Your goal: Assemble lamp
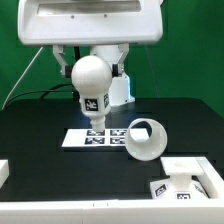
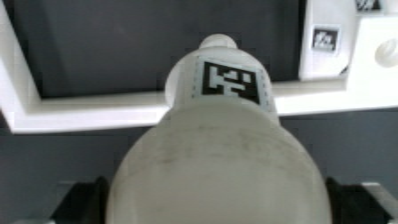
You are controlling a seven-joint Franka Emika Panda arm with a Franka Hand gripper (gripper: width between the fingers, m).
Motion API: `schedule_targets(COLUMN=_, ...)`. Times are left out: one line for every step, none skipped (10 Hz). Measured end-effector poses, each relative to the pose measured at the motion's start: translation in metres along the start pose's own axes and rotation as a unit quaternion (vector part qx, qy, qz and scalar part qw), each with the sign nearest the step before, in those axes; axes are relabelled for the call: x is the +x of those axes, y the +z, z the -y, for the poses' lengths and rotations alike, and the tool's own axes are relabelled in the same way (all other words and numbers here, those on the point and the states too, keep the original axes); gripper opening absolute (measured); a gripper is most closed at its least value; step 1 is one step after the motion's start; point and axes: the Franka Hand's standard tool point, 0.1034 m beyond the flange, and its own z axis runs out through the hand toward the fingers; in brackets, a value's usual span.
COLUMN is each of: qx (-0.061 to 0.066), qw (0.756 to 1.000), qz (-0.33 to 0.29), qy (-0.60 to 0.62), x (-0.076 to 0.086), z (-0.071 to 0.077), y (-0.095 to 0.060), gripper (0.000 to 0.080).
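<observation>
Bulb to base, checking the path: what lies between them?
Only open table and the white frame lie between the bulb and the base; the wrist view shows it.

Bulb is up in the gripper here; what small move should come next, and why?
Probably carry the bulb toward the base at the exterior view's lower right. The gripper holds the bulb aloft, stem down, above the table, and the base lies well apart, so the stem cannot go in from here.

The exterior view faces the robot across the black table from slightly above. The wrist view looks along the bulb, very close; both share it.
</observation>
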Motion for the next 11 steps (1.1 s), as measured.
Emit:
schedule_targets(qx=-0.004, qw=1.0, qz=-0.02, qy=-0.001, x=0.002, z=0.001, y=0.001, gripper=0.0573)
schedule_targets(qx=-0.012, qw=0.997, qz=-0.073, qy=-0.012, x=0.017, z=0.014, y=0.0, gripper=0.0573)
schedule_targets(qx=-0.015, qw=0.992, qz=-0.119, qy=-0.025, x=0.029, z=0.026, y=0.001, gripper=0.0573)
schedule_targets(qx=-0.018, qw=0.989, qz=-0.145, qy=-0.025, x=0.035, z=0.03, y=0.002, gripper=0.0573)
schedule_targets(qx=-0.014, qw=0.986, qz=-0.165, qy=0.008, x=0.034, z=0.024, y=0.001, gripper=0.0573)
schedule_targets(qx=-0.014, qw=0.988, qz=-0.156, qy=0.002, x=0.031, z=0.025, y=0.003, gripper=0.0573)
schedule_targets(qx=-0.01, qw=0.988, qz=-0.154, qy=0.01, x=0.031, z=0.03, y=0.004, gripper=0.0573)
schedule_targets(qx=0.007, qw=0.99, qz=-0.133, qy=0.033, x=0.023, z=0.061, y=0.008, gripper=0.0573)
schedule_targets(qx=0.016, qw=0.993, qz=-0.115, qy=0.026, x=0.02, z=0.092, y=0.012, gripper=0.0573)
schedule_targets(qx=0.024, qw=0.992, qz=-0.11, qy=0.048, x=0.02, z=0.113, y=0.015, gripper=0.0573)
schedule_targets(qx=0.03, qw=0.992, qz=-0.109, qy=0.061, x=0.017, z=0.132, y=0.019, gripper=0.0573)
